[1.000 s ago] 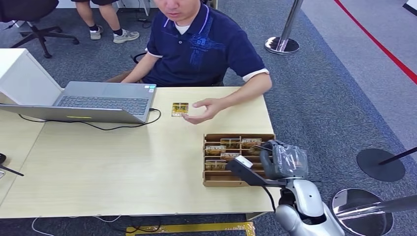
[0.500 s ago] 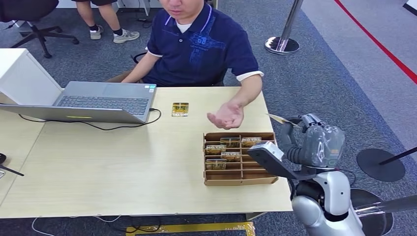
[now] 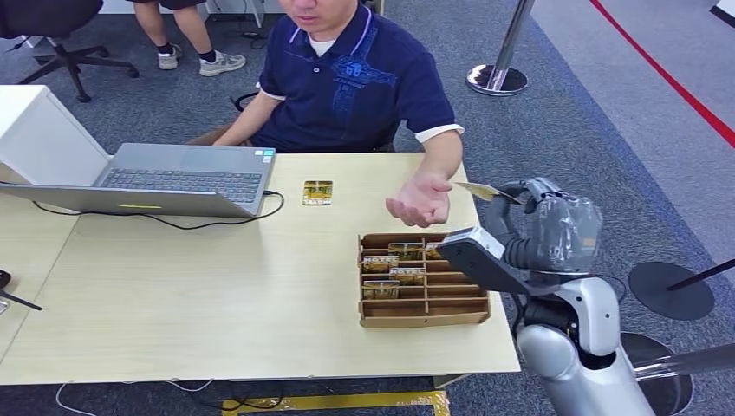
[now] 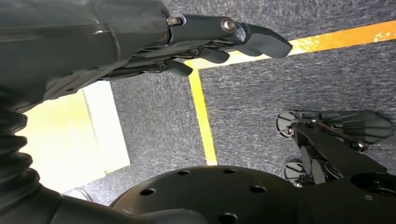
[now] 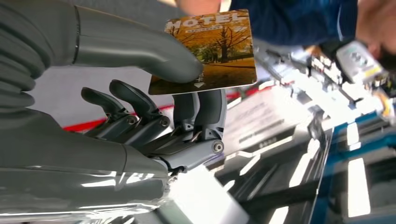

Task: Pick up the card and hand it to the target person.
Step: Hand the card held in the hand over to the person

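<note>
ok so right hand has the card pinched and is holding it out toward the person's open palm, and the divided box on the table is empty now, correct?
Not quite. The right hand does pinch the card near the person's open palm, but the divided box is not empty: the head view shows several more cards in its compartments. The right wrist view confirms the thumb pressing the card against the fingers.

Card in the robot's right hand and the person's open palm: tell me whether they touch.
Cannot tell. In the head view the card, pinched by the right hand, ends right at the person's hand; no view shows plain contact or a gap.
</note>
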Robot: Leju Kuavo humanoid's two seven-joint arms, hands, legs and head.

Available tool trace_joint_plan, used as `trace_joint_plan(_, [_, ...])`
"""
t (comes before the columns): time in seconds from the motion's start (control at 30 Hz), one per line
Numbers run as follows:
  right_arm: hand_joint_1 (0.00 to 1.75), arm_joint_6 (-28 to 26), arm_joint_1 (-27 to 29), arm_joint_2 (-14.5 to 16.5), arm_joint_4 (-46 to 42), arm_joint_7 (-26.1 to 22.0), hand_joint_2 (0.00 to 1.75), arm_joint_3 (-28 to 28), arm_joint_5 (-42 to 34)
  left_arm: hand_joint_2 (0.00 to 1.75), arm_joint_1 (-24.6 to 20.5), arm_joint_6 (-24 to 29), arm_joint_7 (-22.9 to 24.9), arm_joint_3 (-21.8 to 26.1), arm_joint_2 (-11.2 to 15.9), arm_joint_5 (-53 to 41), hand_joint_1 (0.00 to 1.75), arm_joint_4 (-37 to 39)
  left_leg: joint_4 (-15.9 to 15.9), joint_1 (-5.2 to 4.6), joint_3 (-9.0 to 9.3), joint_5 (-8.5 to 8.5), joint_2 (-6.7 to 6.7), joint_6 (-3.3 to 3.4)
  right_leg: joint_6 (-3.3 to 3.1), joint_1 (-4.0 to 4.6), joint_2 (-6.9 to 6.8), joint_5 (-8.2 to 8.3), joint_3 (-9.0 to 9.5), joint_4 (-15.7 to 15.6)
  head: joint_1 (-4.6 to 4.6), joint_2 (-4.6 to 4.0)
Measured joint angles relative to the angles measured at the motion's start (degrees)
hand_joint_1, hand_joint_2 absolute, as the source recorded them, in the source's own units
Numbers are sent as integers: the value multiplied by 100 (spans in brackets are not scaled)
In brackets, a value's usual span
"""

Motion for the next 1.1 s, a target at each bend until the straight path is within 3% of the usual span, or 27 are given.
trace_joint_plan(0.13, [161,242,-227,58,439,-88,175,188,-257,175,-32,-45,28,-5,0,-43,0,0,0,0,-8,8,-16,12,3,0,-21,2,-2,0,1,0])
trace_joint_plan(0.3, [161,423,-909,379,1530,-119,175,505,-538,175,-74,-61,83,-10,2,-49,0,0,1,0,-2,13,-3,18,9,0,-5,7,-9,1,0,0])
trace_joint_plan(0.6, [161,459,-1383,730,2600,-171,175,746,-698,175,-65,-73,171,-16,2,-45,0,0,1,0,-14,16,-16,22,9,-1,-20,7,-9,-6,0,0])
trace_joint_plan(0.63, [152,457,-1408,749,2679,-185,175,758,-716,131,-63,-95,168,-16,3,-44,0,0,1,0,-14,16,-17,22,9,-1,-20,7,-9,-6,0,0])
trace_joint_plan(0.67, [122,453,-1432,764,2747,-199,175,766,-733,131,-61,-126,155,-16,5,-43,0,0,1,-1,-15,16,-16,22,9,-1,-21,7,-9,-7,0,0])
trace_joint_plan(0.73, [43,442,-1478,791,2863,-220,175,772,-757,131,-60,-182,122,-16,9,-46,0,0,2,-1,-15,16,-16,22,11,-1,-21,8,-9,-8,0,0])
trace_joint_plan(0.77, [11,437,-1500,802,2913,-223,175,776,-764,175,-60,-196,115,-17,11,-49,0,0,2,-1,-15,16,-16,22,11,-1,-21,8,-9,-8,0,0])
trace_joint_plan(0.8, [1,432,-1519,809,2960,-225,175,782,-770,131,-60,-201,112,-18,13,-52,0,0,2,-1,-15,16,-16,22,12,-1,-21,9,-9,-8,0,0])
trace_joint_plan(0.9, [0,415,-1550,820,3081,-225,175,803,-786,0,-56,-203,88,-22,17,-49,0,0,3,-1,-16,16,-17,23,13,-1,-21,9,-9,-7,0,0])
trace_joint_plan(1.1, [0,359,-1609,845,3226,-223,175,851,-832,0,-53,-174,137,-21,34,-38,0,0,3,0,-16,16,-17,22,13,-1,-21,9,-10,-7,0,0])
